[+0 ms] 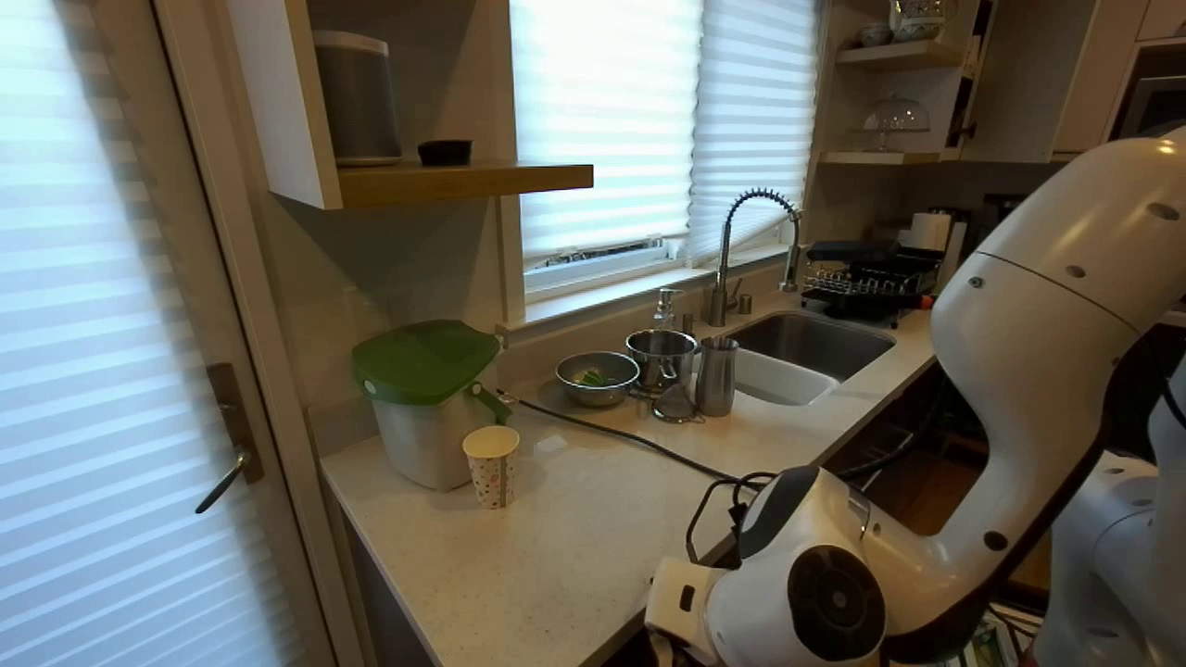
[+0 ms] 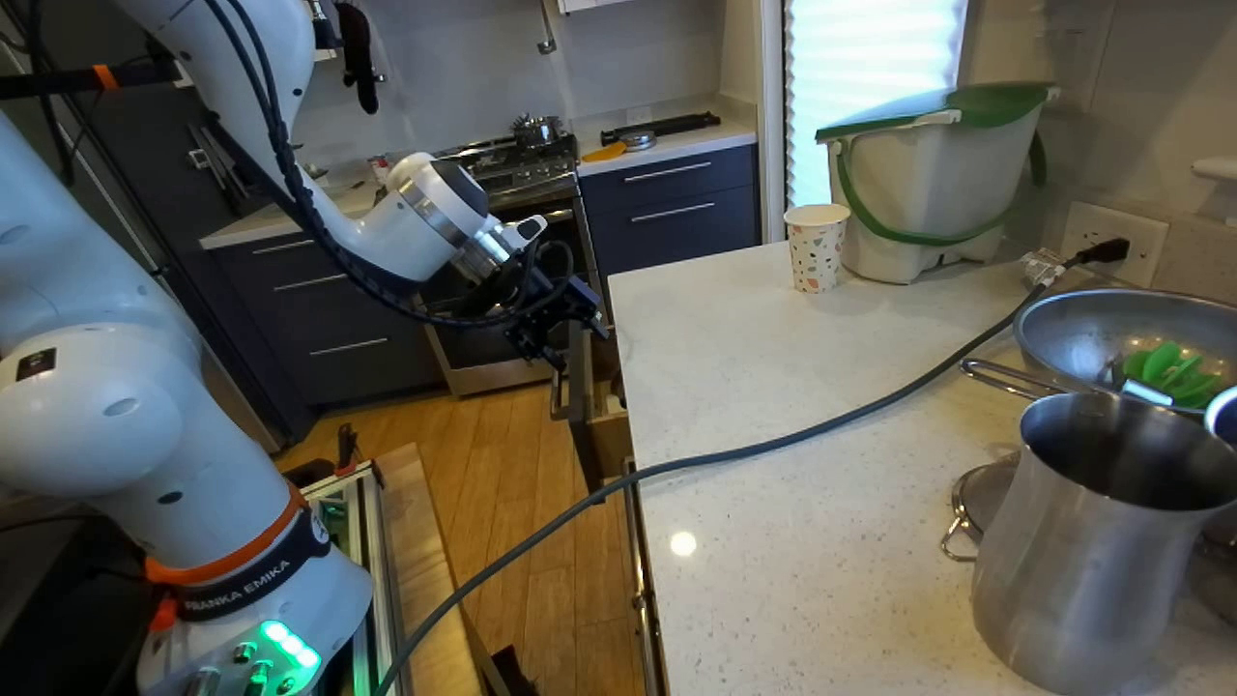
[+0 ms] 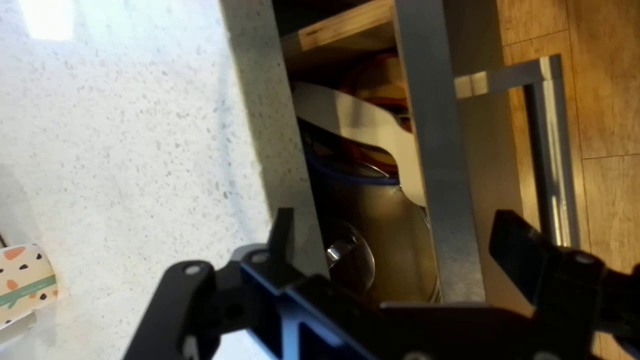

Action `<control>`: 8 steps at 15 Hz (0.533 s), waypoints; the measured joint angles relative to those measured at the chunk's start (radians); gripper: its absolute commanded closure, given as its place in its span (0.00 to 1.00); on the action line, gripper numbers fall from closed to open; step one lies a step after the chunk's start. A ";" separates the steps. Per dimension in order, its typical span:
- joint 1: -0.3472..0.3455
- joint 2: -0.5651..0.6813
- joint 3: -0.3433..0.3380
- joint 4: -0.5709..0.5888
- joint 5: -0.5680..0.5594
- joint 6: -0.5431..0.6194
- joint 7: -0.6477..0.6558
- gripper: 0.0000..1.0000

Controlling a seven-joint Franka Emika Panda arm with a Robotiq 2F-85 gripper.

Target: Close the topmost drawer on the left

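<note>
In both exterior views the frame cuts the white arm short. The worktop spreads over the right half of an exterior view, its edge covering the inner part of the drawer, which stands open at mid-frame in the wrist view. The end effector, along the bottom there, has its fingers well apart, one over the worktop's edge, one outside the drawer front; I can't tell whether either touches. Inside the drawer it's dim: a blue-rimmed vessel shows, half lost in shadow. The handle, upper right, dips behind a finger. At lower left, the cup is cut off by the frame.
</note>
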 measured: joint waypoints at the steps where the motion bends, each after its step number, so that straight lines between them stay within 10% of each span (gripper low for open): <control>1: 0.000 0.000 0.000 0.002 -0.031 -0.013 0.017 0.00; 8: -0.002 0.015 -0.008 0.016 -0.290 -0.075 0.242 0.00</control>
